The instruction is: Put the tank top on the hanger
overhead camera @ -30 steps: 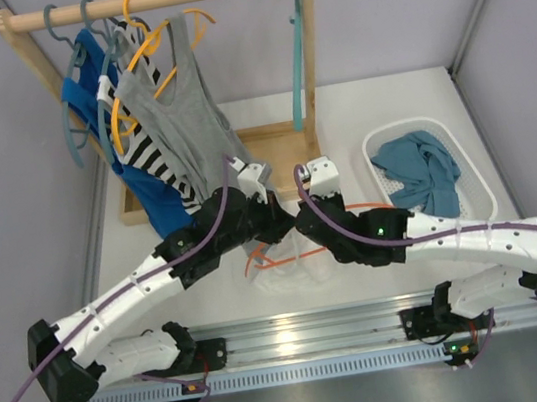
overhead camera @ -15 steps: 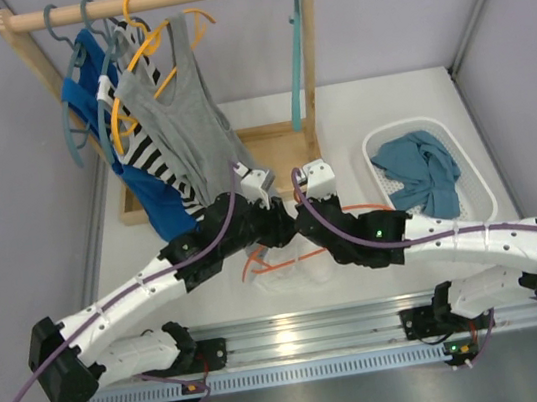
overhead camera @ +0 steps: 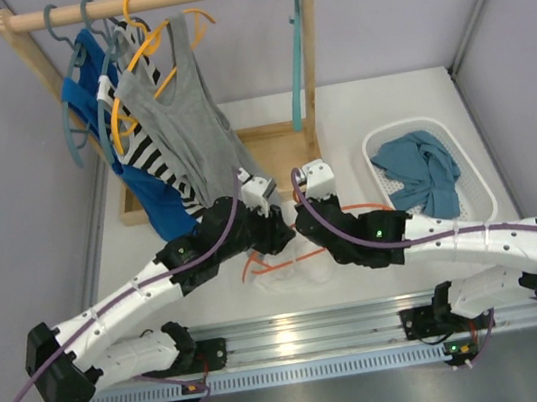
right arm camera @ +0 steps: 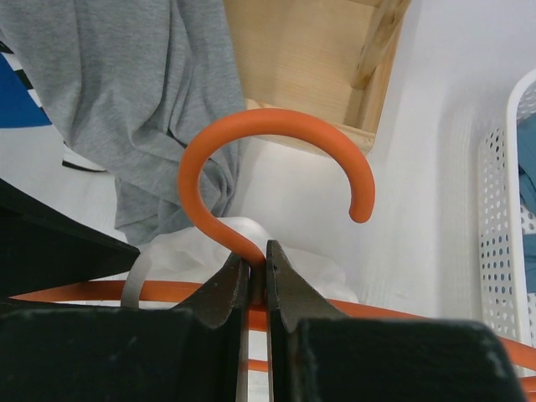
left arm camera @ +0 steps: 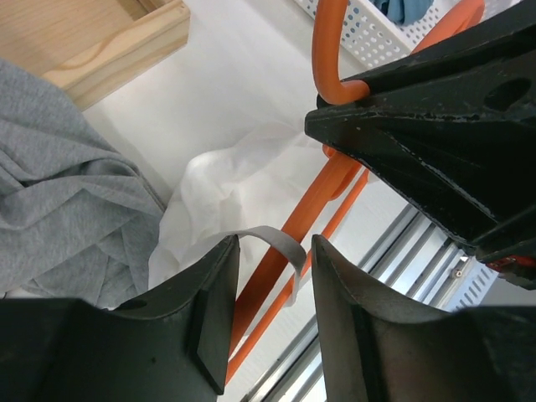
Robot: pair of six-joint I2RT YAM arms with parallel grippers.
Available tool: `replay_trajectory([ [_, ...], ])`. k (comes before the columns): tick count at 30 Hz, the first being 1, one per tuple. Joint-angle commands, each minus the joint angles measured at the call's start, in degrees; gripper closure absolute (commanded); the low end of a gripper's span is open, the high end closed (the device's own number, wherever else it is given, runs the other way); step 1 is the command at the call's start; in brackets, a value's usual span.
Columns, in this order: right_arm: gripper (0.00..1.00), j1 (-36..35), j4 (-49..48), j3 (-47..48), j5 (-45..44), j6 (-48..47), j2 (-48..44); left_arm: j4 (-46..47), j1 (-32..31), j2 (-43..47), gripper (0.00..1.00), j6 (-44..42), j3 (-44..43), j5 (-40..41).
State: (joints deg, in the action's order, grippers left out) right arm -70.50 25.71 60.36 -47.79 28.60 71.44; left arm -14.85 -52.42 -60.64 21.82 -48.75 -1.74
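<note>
- Just behind the work spot: wooden rack [overhead camera: 270,145], with a grey top [overhead camera: 181,123] hanging off it, hem sagging low, right beside the left pincer [left arm camera: 275,251].
- Near on the right: white basket [overhead camera: 407,124] holding a blue garment [overhead camera: 425,176].
- White tank top [left arm camera: 226,188] crumpled on the tabletop [overhead camera: 396,106] between the two wrists, partly under the orange hanger [right arm camera: 268,126], just beside the grey hem.
- Left pincer parted, fingers well apart, with one narrow strap of the tank top spanning the gap, not pinched.
- Right pincer [right arm camera: 258,276] closed tight on the hanger's neck just below the hook; hook curving toward the rack, hanger bars lying over the white fabric.
- Against a second ago: left wrist lower and slightly farther from the right one, the two still almost touching; right arm and hanger much as before.
- Room to move: bare tabletop between rack base and basket; metal rail [overhead camera: 298,330] along the near edge, just past the fabric.
</note>
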Motion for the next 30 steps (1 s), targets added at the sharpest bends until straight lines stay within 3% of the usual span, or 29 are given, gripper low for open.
replay_trajectory([
  [1,1.0,-0.52,-3.48,0.37,0.06,-0.56,-0.77,-2.01,0.04,-1.23,0.55,-3.54,-2.49,-2.31],
  [9,1.0,-0.52,-4.27,-0.42,0.68,-1.18,-1.83,-5.1,0.04,-3.16,0.55,-7.23,-4.86,-3.53],
  [19,1.0,-0.52,-4.53,-0.42,0.94,-2.06,-2.8,-2.56,0.04,-3.87,0.58,-8.38,-3.55,-9.59],
  [30,1.0,-0.52,-4.36,-0.33,1.47,-2.76,-4.64,4.3,0.04,-1.59,0.71,-4.69,1.46,-12.67],
])
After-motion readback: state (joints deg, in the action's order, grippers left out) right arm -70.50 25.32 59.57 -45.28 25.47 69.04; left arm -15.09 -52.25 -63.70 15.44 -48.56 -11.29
